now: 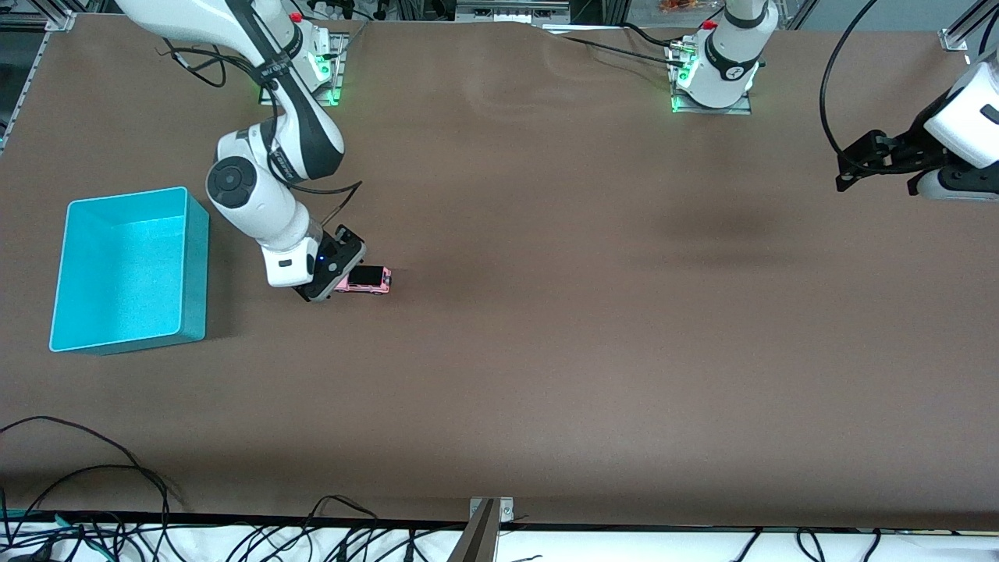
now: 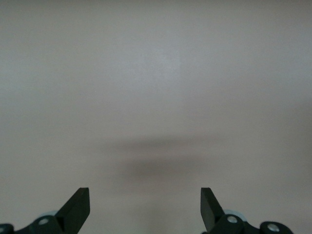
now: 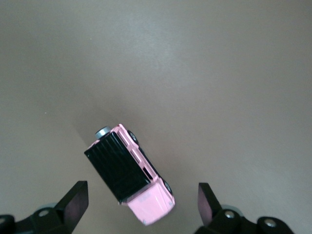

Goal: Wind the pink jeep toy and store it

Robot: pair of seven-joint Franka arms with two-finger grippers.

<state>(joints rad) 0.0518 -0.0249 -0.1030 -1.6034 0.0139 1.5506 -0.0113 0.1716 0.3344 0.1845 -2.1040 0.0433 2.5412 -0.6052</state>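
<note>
The pink jeep toy (image 1: 365,280), pale pink with a black roof, stands on the brown table beside the turquoise bin (image 1: 129,269), toward the right arm's end. My right gripper (image 1: 328,282) is low over the jeep's front end. In the right wrist view the jeep (image 3: 131,174) lies askew between the two spread fingers of my right gripper (image 3: 141,202), which touch nothing. My left gripper (image 1: 855,168) hangs open and empty high over the table at the left arm's end. The left wrist view shows my left gripper (image 2: 145,207) open over bare table.
The turquoise bin stands open and empty-looking near the table edge at the right arm's end. Cables (image 1: 94,515) run along the table's edge nearest the front camera. A metal bracket (image 1: 488,519) sticks up at the middle of that edge.
</note>
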